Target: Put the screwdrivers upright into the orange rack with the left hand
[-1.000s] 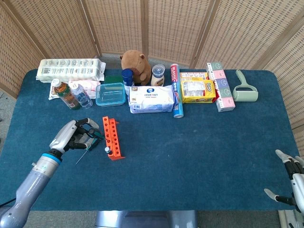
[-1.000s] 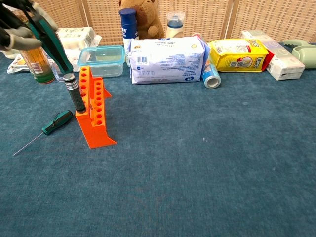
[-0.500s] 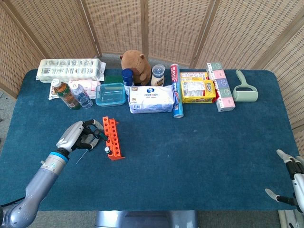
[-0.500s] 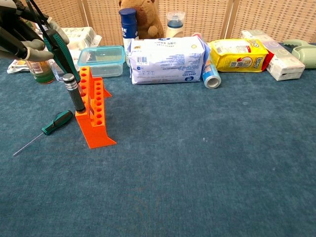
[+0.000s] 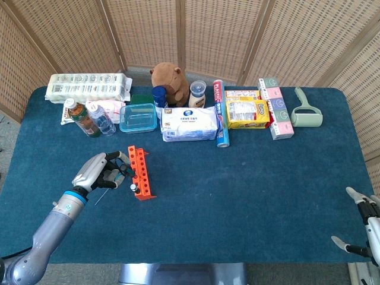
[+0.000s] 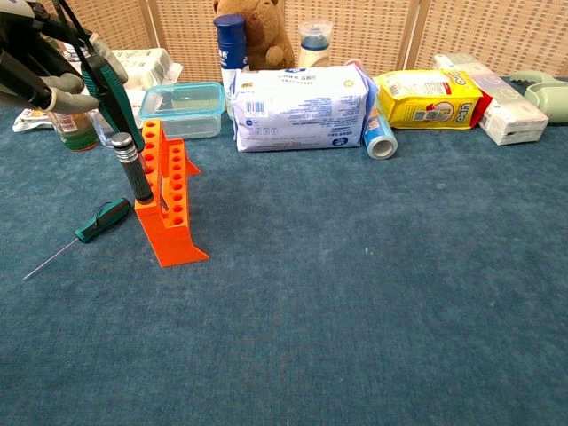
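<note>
My left hand [image 5: 102, 174] hangs just left of the orange plastic stepped rack [image 6: 170, 202], fingers closed round the green handle of a slim screwdriver [image 6: 102, 84], which tilts with its lower end towards the rack's far holes. In the chest view the handle crosses the top left corner, above the black knurled-handle screwdriver [image 6: 135, 167] that already stands upright in a near hole. A third one, a small green-handled screwdriver with a thin bare shaft [image 6: 98, 222], lies flat on the blue cloth-covered table [image 5: 249, 184] just left of the rack, its tip pointing near and left.

I judge these tools light and stiff, a hard ribbed handle on a thin steel shaft. The handle is the place to hold, since the shaft is too narrow and smooth for my fingers. With the grip high on the handle, the tip can swing, so lining it up with a small hole will be the fiddly part. The rack looks like light plastic and could slide or tip if I push sideways on it. The flat one will be awkward to lift, as it sits low on the cloth and may roll.

My right hand [image 5: 363, 228] hovers at the near right edge, well apart from everything, fingers spread and holding nothing
</note>
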Motion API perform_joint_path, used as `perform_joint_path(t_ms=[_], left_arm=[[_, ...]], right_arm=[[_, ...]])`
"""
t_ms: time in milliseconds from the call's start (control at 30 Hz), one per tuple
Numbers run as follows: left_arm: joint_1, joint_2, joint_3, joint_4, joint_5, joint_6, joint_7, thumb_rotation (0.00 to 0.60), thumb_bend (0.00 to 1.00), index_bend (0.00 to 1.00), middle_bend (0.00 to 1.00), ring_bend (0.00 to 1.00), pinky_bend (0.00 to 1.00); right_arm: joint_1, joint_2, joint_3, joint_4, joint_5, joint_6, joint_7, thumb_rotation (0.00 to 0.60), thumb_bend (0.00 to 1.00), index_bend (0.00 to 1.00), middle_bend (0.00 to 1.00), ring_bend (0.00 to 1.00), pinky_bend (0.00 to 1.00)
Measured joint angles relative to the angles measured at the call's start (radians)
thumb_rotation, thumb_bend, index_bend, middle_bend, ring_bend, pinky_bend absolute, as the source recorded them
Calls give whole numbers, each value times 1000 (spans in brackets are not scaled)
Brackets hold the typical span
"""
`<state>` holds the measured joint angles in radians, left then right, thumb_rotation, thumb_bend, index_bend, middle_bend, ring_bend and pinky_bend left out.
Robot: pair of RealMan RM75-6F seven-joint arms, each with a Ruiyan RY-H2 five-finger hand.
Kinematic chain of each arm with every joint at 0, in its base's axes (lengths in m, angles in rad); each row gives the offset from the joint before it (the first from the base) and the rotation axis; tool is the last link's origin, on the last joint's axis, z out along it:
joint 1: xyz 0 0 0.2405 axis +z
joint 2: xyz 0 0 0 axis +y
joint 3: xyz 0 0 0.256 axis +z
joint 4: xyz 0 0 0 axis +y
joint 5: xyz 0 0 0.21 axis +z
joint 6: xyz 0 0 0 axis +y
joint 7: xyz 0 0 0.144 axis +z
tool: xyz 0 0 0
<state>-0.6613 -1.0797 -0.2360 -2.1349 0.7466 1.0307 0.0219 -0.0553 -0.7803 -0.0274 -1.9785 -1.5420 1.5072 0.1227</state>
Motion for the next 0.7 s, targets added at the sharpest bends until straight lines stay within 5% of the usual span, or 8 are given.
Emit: perform_joint_path(t_ms=[267, 700], left_arm=[[7, -10, 12, 4, 26, 38, 36, 600, 276, 306, 900, 995, 1000], [26, 0, 6, -13, 54, 59, 22, 600, 227, 270, 888, 996, 1000]], right_arm=[[0, 0, 0, 0, 0, -1, -2, 600, 0, 67, 155, 155, 44], [-1, 2, 0, -1, 0, 2, 2, 600, 0, 67, 156, 155, 43]])
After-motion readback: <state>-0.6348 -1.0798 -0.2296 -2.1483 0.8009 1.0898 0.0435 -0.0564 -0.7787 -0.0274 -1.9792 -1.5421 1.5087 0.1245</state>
